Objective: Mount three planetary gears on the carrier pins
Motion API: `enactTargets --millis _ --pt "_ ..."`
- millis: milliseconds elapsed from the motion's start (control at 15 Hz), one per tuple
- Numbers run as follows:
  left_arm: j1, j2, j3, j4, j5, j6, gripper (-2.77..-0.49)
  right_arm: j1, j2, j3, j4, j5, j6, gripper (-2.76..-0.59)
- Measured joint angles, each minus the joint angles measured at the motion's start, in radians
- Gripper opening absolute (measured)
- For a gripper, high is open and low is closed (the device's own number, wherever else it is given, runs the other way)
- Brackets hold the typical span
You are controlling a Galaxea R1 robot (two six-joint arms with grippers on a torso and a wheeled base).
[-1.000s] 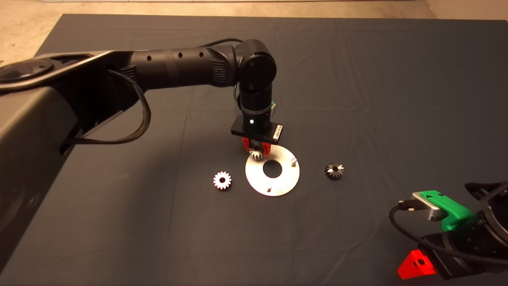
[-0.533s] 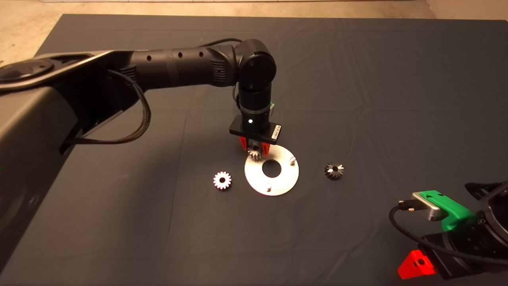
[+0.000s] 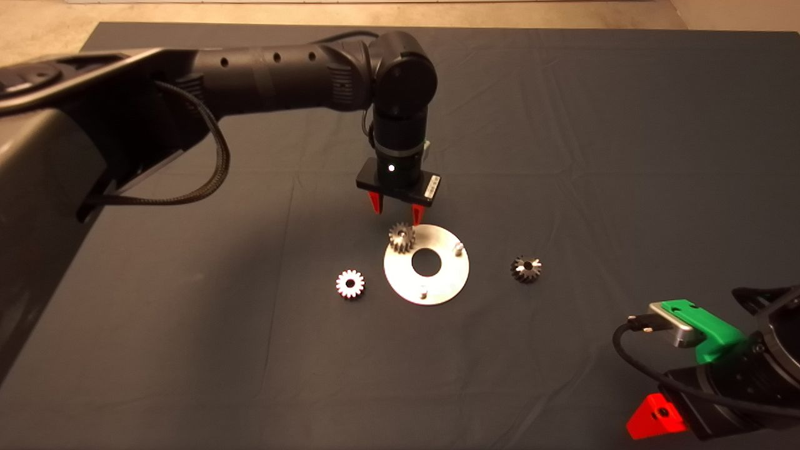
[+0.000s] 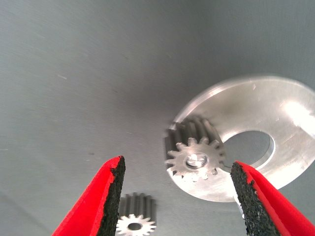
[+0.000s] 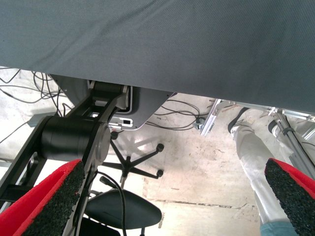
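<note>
Dark mat (image 3: 562,125) carried the plate (image 3: 437,284), one gear (image 3: 402,237) pinned, left gripper (image 3: 396,212) partly open, empty above; descending carelessly might knock it off.

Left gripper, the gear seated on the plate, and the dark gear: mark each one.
left gripper (image 3: 396,212): head view, midway between its red fingertips, open above the plate.
seated gear (image 4: 196,161): left wrist view, on its hub at the pin.
dark gear (image 3: 526,269): head view, on its toothed face, on the mat.
</note>
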Motion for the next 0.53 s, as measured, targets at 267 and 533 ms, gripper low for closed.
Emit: enactTargets --millis 267,533 --pt "-0.039 -0.002 -0.039 0.000 0.001 0.000 -1.80 0.000 0.000 0.000 0.000 0.000 0.000 -0.63" --pt "-0.067 -0.002 -0.062 0.000 0.000 0.001 -1.80 0.000 0.000 0.000 0.000 0.000 0.000 -0.63"
